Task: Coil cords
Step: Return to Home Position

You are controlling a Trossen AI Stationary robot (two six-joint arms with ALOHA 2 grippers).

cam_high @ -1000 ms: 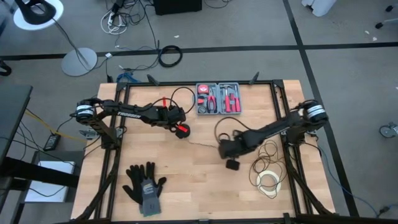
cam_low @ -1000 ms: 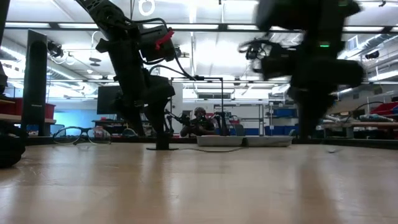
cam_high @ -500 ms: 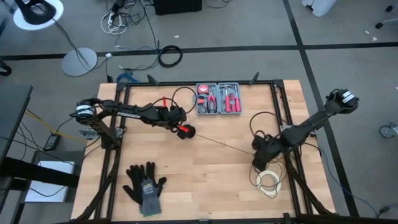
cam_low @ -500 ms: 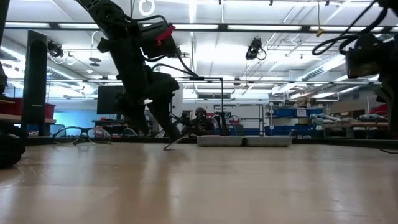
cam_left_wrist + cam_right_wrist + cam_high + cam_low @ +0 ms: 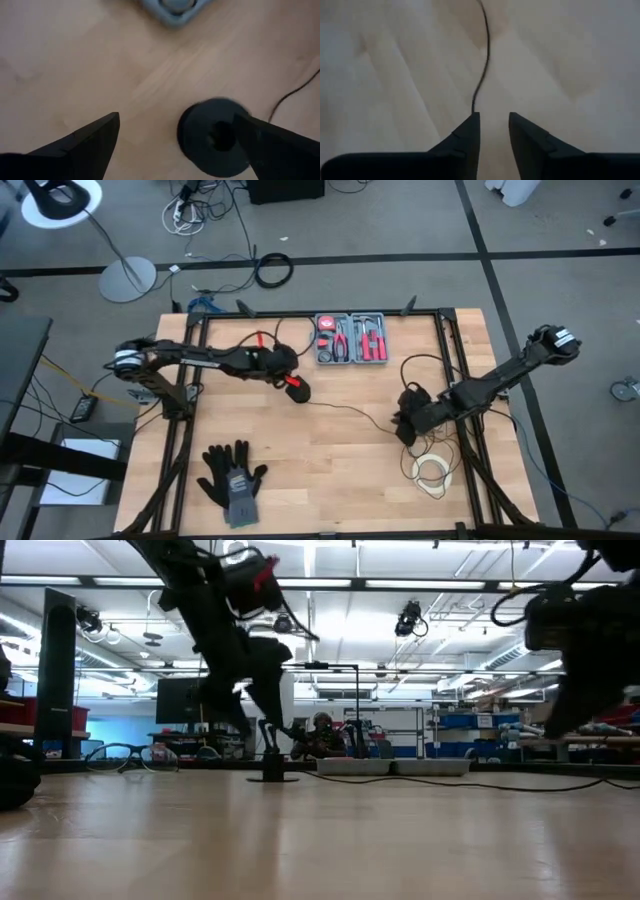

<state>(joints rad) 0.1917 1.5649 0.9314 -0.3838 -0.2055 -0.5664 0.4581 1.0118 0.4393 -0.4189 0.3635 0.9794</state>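
The cord is a thin black wire lying across the table, with loose loops at the right. Its round black puck lies flat on the wood under my left gripper. That gripper hangs open above the puck, which lies below one finger. My right gripper hangs low over the wire's right stretch. Its fingers stand narrowly open, and the wire runs up to one fingertip and vanishes behind it. My left gripper: one finger overlaps the puck's edge in the wrist view, but hangs clear above it. My right gripper: the wire ends at the edge of one fingertip, outside the gap, and I cannot tell whether it touches.
A grey tool tray with red-handled tools sits at the far middle. Dark gloves lie at the near left. A white coil lies at the near right, beside the black loops. A black frame edges the table.
My right gripper swept from the table's middle toward the right edge, drawing the wire taut, then came back a little to the left. The puck tipped up under the pull and now lies flat again, and the wire rests slack on the table.
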